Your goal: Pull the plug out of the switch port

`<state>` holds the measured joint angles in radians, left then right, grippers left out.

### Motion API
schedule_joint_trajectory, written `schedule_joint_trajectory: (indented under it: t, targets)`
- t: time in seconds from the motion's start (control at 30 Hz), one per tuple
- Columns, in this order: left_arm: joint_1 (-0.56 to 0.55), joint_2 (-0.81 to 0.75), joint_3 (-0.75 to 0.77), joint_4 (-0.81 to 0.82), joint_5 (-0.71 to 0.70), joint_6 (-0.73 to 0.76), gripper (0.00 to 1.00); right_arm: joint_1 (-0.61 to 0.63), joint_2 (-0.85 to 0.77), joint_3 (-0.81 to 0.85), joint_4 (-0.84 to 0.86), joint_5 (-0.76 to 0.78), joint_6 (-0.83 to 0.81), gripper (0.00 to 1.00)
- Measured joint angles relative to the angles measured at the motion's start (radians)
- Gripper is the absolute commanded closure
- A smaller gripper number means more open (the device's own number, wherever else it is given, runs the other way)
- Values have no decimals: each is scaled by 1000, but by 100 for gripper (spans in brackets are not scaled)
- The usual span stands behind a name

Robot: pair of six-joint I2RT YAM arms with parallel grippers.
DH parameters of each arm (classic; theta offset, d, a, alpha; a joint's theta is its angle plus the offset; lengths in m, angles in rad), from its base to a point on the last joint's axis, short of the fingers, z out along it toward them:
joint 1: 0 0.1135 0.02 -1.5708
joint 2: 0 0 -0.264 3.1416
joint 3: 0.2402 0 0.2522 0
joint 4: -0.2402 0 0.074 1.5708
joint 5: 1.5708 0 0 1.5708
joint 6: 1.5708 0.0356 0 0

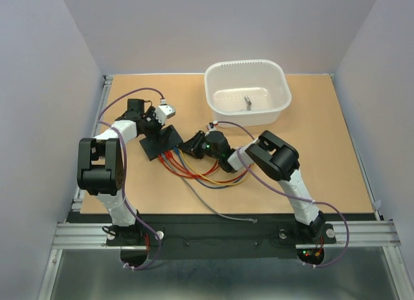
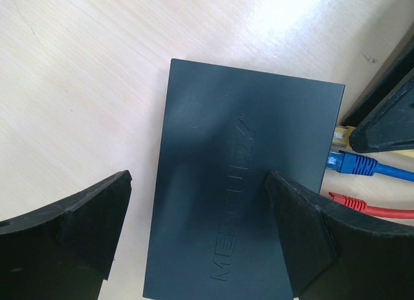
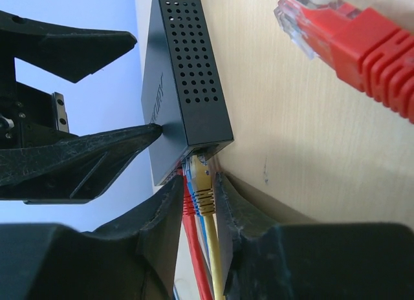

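My left pincer hangs open over the switch, which lies flat on the worktop. My right pincer clamps the yellow plug; its tip is at its port in the switch.

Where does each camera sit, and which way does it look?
Top: above and behind, looking down on the table; both arms show.
Left wrist: on the left arm, looking straight down on the switch; its two open fingers show.
Right wrist: on the right arm, looking along the table at the switch's ports; its fingers flank the yellow plug.
Shared: all three show the switch.
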<state>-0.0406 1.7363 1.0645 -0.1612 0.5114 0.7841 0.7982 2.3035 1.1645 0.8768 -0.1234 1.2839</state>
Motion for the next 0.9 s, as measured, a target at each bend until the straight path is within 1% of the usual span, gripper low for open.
schedule_joint_trajectory:
  t: [0.2,0.3,0.47,0.57,0.63,0.7,0.77,0.8,0.9]
  targets:
    - [-10,0,0,8,-12,-3,2,-3,5,2,7,-5,22,68]
    - [-14,0,0,13,-16,-5,2,-5,7,4,7,-7,32,72]
    - [-19,2,0,19,-18,-7,2,-7,13,11,6,-14,49,72]
    - [-19,2,-2,25,-18,-8,3,-12,16,15,6,-27,64,69]
    - [-19,2,-3,26,-18,-11,4,-13,18,17,6,-33,72,62]
    - [-21,3,-3,27,-18,-13,5,-15,22,19,10,-37,78,60]
    - [-24,4,-3,29,-18,-15,7,-16,43,52,23,-26,83,64]
    - [-25,4,-3,31,-18,-15,7,-17,51,64,24,-24,85,69]
    - [-25,5,-3,38,-15,-19,8,-18,60,72,22,-17,111,72]
